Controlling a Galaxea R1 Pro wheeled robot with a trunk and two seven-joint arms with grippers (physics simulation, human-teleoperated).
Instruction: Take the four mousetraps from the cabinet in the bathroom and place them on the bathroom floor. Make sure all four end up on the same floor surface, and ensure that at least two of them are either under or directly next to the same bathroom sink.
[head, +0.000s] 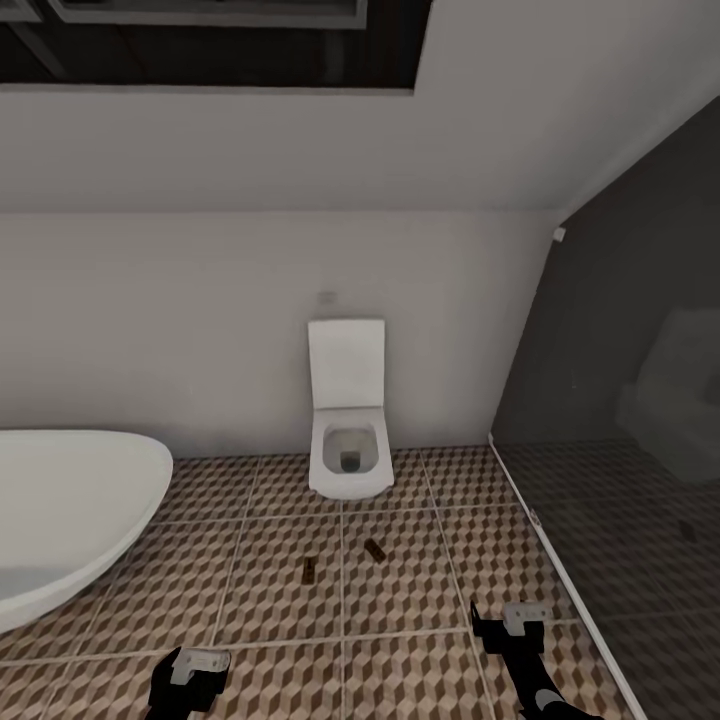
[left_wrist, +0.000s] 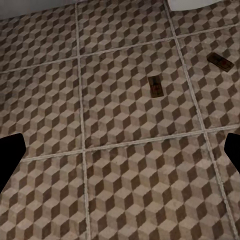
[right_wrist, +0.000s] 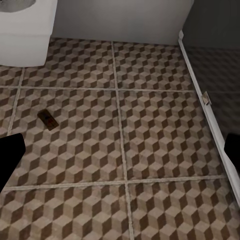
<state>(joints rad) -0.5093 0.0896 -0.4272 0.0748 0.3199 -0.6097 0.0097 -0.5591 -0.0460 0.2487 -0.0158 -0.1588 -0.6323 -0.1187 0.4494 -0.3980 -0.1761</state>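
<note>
Now two mousetraps down on the bathroom floor (head: 400, 600), both claws empty.
One mousetrap (head: 309, 570) lies flat just in front of the white toilet (head: 348, 440), the second mousetrap (head: 375, 549) near it, angled, apart. Left claw (head: 190, 672) and right claw (head: 508, 625) hang low over the tiles, jaws spread wide, gripping nothing. White tub (head: 70, 510) at left, dark glass shower enclosure (head: 620, 450) at right.

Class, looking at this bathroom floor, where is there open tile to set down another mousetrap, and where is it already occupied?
Free: the tiles between the bathtub and the left mousetrap, and those between the right mousetrap and the glass shower enclosure. The tiles near the left gripper and right gripper are also bare. Occupied: in front of the toilet, where both traps lie.
</note>
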